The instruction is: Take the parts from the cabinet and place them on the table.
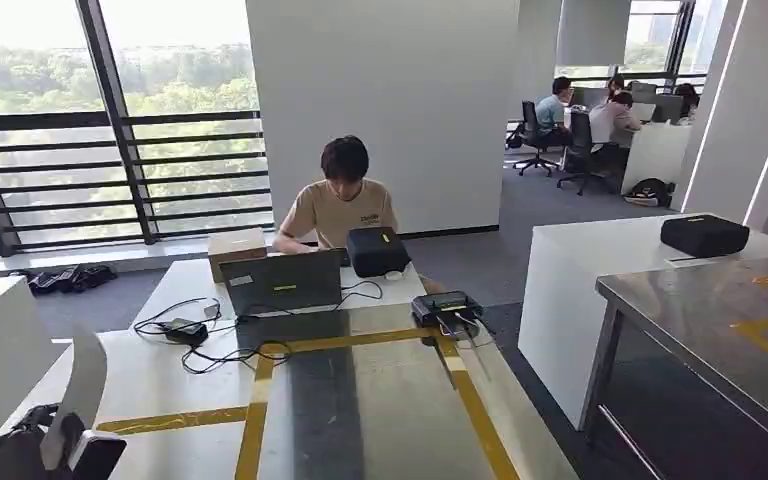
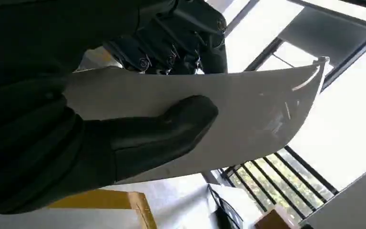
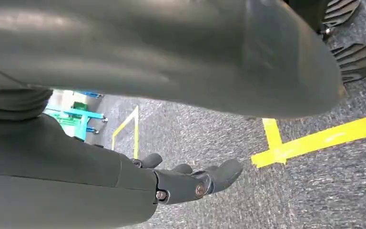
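A curved white part [image 2: 248, 109], cut off at the tabletop's [image 1: 380, 400] near left corner, is gripped by the left robot hand [image 2: 138, 119], while the right robot hand [image 3: 190, 179] hangs empty, fingers loosely extended.

My left hand [image 2: 124, 119] looked like matt dark plastic or rubber, its thumb smooth, and the white part [image 2: 248, 109] it held was a thin, smooth sheet with a faint sheen, apparently plastic. My right hand [image 3: 190, 181] showed smooth grey casing with small metal screws, over rough grey carpet floor [image 3: 314, 191] crossed by glossy yellow tape [image 3: 324, 138]. The tabletop [image 1: 360, 400] ahead was pale and reflective; the bench [image 1: 720, 310] at right was brushed metal.
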Controlling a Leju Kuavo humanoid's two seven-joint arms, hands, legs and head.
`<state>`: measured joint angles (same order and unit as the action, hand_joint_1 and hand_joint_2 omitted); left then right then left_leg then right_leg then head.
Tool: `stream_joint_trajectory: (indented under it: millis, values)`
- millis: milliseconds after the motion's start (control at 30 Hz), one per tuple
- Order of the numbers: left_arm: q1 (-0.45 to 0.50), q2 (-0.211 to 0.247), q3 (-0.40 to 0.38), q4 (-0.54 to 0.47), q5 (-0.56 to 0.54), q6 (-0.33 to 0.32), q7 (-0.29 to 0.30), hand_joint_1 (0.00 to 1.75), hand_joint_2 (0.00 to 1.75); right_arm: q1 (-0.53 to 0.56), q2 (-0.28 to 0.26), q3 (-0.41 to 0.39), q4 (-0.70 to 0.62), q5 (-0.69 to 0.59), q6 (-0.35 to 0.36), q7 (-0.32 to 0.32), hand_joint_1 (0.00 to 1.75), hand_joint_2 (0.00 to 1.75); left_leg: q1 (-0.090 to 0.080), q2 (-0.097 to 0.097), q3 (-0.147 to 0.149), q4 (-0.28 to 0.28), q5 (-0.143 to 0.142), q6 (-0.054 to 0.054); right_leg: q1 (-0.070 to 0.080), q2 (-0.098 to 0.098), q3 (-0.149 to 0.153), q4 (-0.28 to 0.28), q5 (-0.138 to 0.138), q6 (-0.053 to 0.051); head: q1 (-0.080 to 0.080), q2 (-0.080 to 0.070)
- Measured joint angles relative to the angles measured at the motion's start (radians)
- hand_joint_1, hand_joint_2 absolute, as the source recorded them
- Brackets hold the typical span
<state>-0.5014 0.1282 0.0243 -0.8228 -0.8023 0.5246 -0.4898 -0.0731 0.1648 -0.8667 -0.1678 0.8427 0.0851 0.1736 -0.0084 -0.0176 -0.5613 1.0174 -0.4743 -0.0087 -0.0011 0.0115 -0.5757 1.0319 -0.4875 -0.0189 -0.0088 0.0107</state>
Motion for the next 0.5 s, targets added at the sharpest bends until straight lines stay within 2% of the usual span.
stream_joint_trajectory:
  millis: [100,133,300,333,400,500]
  values:
    - [0.018,-0.023,-0.064,0.04,-0.069,0.042,0.015,1.75,1.75,0.001,0.0,0.0,0.0,0.0,0.002,0.0,0.0,0.0,-0.001,0.001,0.0,0.0,-0.001,0.002,-0.001,0.003,0.0,-0.002,0.001,0.001,0.0,0.0]
    - [0.032,-0.033,-0.088,0.051,-0.105,0.067,0.025,0.0,1.75,0.003,0.0,0.0,0.0,0.0,0.002,0.0,0.0,0.0,-0.002,0.001,0.0,0.0,-0.002,0.003,-0.002,0.004,0.0,-0.003,0.001,0.002,0.0,0.0]
    - [0.102,-0.062,-0.178,0.078,-0.207,0.127,0.079,0.0,1.75,0.005,0.0,0.0,0.0,-0.006,0.0,0.0,0.0,0.0,-0.002,0.002,-0.001,0.0,-0.004,0.007,-0.002,0.004,0.0,-0.004,0.0,0.003,0.0,0.0]
    - [0.118,-0.067,-0.193,0.079,-0.223,0.129,0.1,0.0,0.0,0.006,0.0,0.0,0.0,-0.006,-0.002,0.0,0.0,0.0,-0.003,0.002,-0.001,0.0,-0.005,0.007,-0.003,0.004,0.0,-0.004,-0.001,0.004,0.0,0.0]
    - [0.147,-0.078,-0.202,0.077,-0.224,0.115,0.145,0.0,0.0,0.008,0.0,-0.001,0.0,-0.006,-0.008,0.0,0.0,0.0,-0.003,0.002,-0.001,0.0,-0.005,0.008,-0.003,0.004,0.0,-0.004,-0.002,0.005,0.0,0.0]
    - [0.186,-0.09,-0.2,0.056,-0.122,0.029,0.164,0.0,0.0,0.011,0.0,-0.002,0.0,-0.006,-0.011,0.0,0.0,0.0,-0.003,0.001,-0.001,0.0,-0.006,0.008,-0.003,0.004,0.0,-0.004,-0.002,0.006,0.0,0.0]
